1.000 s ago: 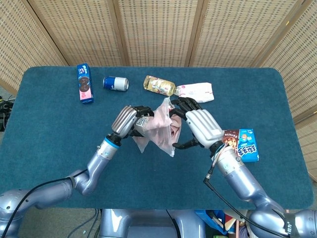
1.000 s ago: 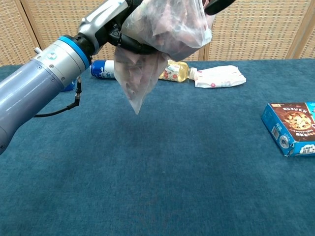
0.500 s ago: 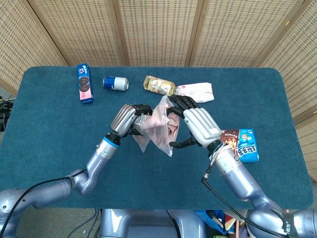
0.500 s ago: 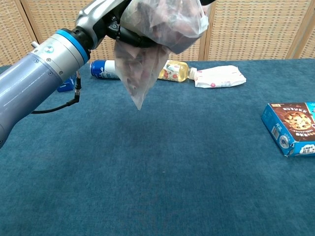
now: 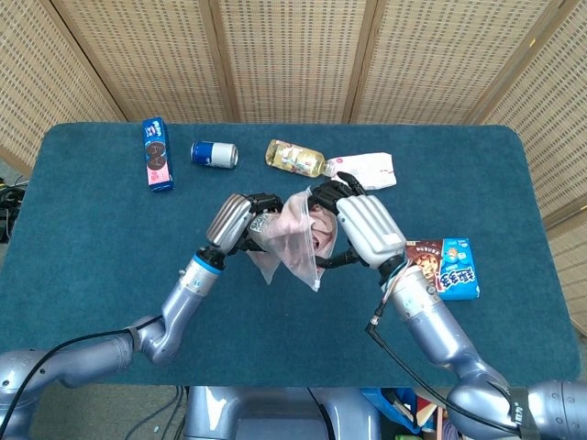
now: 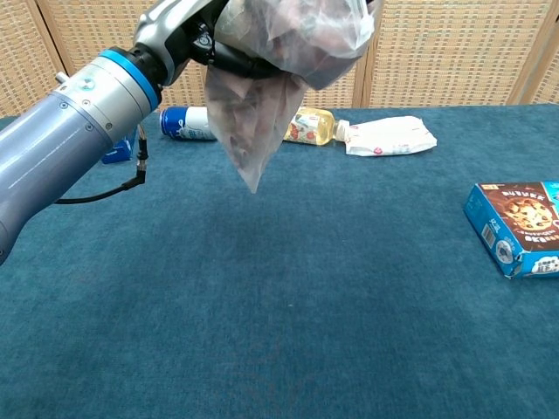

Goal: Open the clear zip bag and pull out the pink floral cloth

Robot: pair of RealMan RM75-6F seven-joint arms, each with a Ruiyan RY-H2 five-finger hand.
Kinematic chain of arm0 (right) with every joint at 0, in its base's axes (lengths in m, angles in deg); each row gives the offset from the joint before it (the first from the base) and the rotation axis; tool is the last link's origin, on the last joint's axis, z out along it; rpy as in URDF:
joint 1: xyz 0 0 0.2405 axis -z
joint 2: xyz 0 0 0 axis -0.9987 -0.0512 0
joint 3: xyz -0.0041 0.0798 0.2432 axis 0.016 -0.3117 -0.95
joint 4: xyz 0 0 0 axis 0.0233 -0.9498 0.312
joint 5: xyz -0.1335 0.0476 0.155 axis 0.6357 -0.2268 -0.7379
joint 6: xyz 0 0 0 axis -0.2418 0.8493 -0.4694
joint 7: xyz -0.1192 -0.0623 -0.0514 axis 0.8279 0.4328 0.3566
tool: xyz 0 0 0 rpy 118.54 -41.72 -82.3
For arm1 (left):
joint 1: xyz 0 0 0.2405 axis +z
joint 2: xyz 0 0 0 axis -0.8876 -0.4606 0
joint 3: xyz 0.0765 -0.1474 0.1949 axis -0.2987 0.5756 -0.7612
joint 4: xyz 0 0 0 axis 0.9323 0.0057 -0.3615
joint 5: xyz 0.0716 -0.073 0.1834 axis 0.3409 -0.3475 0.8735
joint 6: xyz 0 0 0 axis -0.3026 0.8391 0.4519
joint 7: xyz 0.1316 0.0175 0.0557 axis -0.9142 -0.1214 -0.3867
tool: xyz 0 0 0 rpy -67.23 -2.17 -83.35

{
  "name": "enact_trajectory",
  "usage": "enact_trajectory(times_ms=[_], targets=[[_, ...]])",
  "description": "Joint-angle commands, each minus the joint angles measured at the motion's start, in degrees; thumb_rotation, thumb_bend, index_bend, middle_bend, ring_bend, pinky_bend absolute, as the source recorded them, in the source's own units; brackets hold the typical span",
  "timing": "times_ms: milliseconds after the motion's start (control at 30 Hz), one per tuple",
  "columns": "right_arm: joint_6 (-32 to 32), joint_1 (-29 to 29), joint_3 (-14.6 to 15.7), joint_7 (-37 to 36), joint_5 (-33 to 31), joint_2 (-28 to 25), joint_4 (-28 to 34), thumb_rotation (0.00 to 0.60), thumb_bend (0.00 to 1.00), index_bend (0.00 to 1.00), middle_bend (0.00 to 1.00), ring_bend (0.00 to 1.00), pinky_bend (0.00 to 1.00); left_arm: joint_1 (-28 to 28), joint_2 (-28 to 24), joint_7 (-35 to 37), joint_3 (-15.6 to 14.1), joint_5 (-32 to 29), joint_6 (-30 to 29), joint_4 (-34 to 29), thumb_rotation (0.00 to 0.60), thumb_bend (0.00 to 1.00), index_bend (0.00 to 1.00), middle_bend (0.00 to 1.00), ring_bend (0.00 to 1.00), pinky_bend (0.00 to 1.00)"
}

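Bag: we see the clear zip bag (image 5: 292, 240) lifted off the counter (image 5: 110, 247) at the centre of the head view, its lower corner dangling; in the chest view it hangs from the top edge of the frame.
Cloth: the pink floral cloth (image 5: 315, 229) sits bunched inside the upper part of the bag, none of it out yet.
Left hand: our left hand (image 5: 237, 220) grips the bag's left side, fingers curled into the plastic.
Right hand: our right hand (image 5: 359, 229) has its fingers hooked at the bag's mouth on the right; whether they pinch plastic or cloth we cannot tell.
Change: over the last second the right hand has shifted up and left toward the bag's mouth, and the dangling corner swung slightly rightward in the chest view.
Meaning: we judge the opening is probably being worked apart; extraction has not begun.
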Motion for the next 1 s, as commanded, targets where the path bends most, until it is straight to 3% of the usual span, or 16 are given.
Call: enact_trajectory(times_ms=[33, 200, 300, 433, 633, 867, 1000], targets=[[0.7, -0.1, 0.1, 0.4, 0.5, 0.8, -0.2, 0.6, 0.0, 0.35, 0.44, 0.28, 0.15, -0.1, 0.0, -0.1, 0.2, -0.2, 0.0, -0.3, 0.6, 0.39, 0.71, 0.57, 0.55, 0.67], [2.9, 0.0, -0.1, 0.5, 2.3, 2.4, -0.8, 0.6, 0.03, 0.49, 0.54, 0.37, 0.22, -0.1, -0.1, -0.6, 0.4, -0.5, 0.1, -0.9, 0.6, 0.39, 0.71, 0.57, 0.55, 0.67], [4.6, 0.3, -0.2, 0.4, 3.7, 3.8, -1.2, 0.6, 0.06, 0.53, 0.55, 0.38, 0.23, 0.0, -0.1, -0.8, 0.4, -0.6, 0.1, -1.3, 0.6, 0.39, 0.71, 0.57, 0.55, 0.67], [5.6, 0.5, -0.1, 0.6, 4.6, 4.8, -1.4, 0.6, 0.07, 0.52, 0.38, 0.35, 0.23, 0.0, -0.1, -1.0, 0.3, -0.7, 0.0, -1.5, 0.6, 0.39, 0.71, 0.57, 0.55, 0.67], [6.6, 1.1, -0.2, 1.2, 4.8, 5.0, -1.1, 0.6, 0.07, 0.51, 0.27, 0.28, 0.23, 0.2, -0.1, -0.8, 0.6, -1.1, -0.2, -1.6, 0.6, 0.39, 0.71, 0.57, 0.55, 0.67], [7.9, 1.6, -0.2, 1.7, 5.6, 5.5, -1.4, 0.6, 0.07, 0.51, 0.24, 0.25, 0.23, 0.4, -0.2, -0.2, 1.0, -2.0, 0.3, -2.0, 0.6, 0.39, 0.71, 0.57, 0.55, 0.67], [7.5, 1.7, -0.5, 1.6, 5.6, 5.6, -1.4, 0.6, 0.13, 0.51, 0.27, 0.25, 0.23, 0.3, -0.3, -0.1, 1.6, -2.7, 0.7, -2.7, 0.6, 0.39, 0.71, 0.57, 0.55, 0.67]])
